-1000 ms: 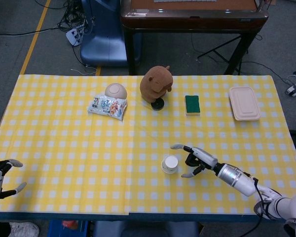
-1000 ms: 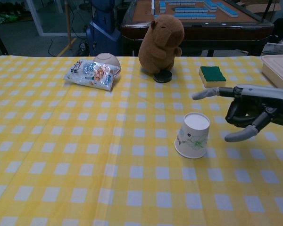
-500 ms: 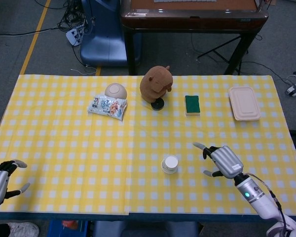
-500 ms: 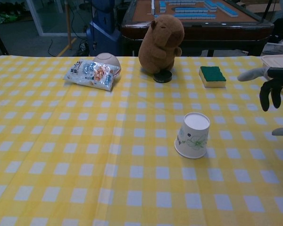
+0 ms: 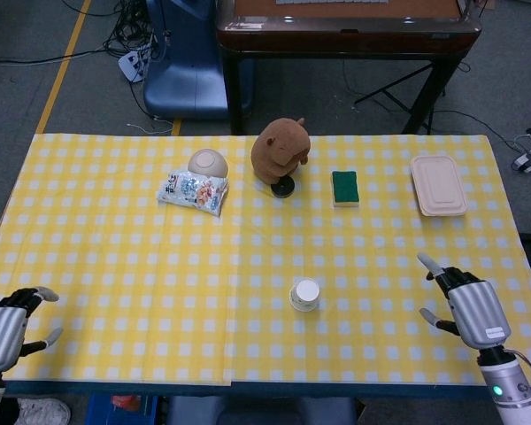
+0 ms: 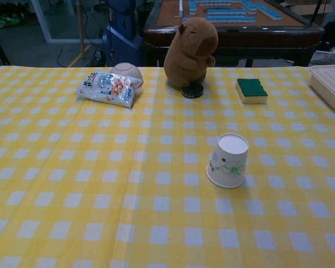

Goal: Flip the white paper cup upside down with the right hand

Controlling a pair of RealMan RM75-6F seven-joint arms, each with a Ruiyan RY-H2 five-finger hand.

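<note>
Fingers [image 5: 425,263] of the right hand [image 5: 471,305] are spread and hold nothing, well apart from the white floral paper cup [image 6: 228,160], standing upside down on the yellow checked table [image 6: 72,184].

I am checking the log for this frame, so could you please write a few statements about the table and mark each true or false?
1. The white paper cup stands upside down, rim on the tablecloth. True.
2. The right robot hand grips the cup. False: it is apart from the cup, near the table's right edge, holding nothing.
3. The green sponge lies between the plush capybara and the lidded food container. True.
4. The snack packet sits on top of the sponge. False: it lies on the cloth beside the small bowl, left of the plush capybara.
5. The left robot hand holds nothing. True.
</note>
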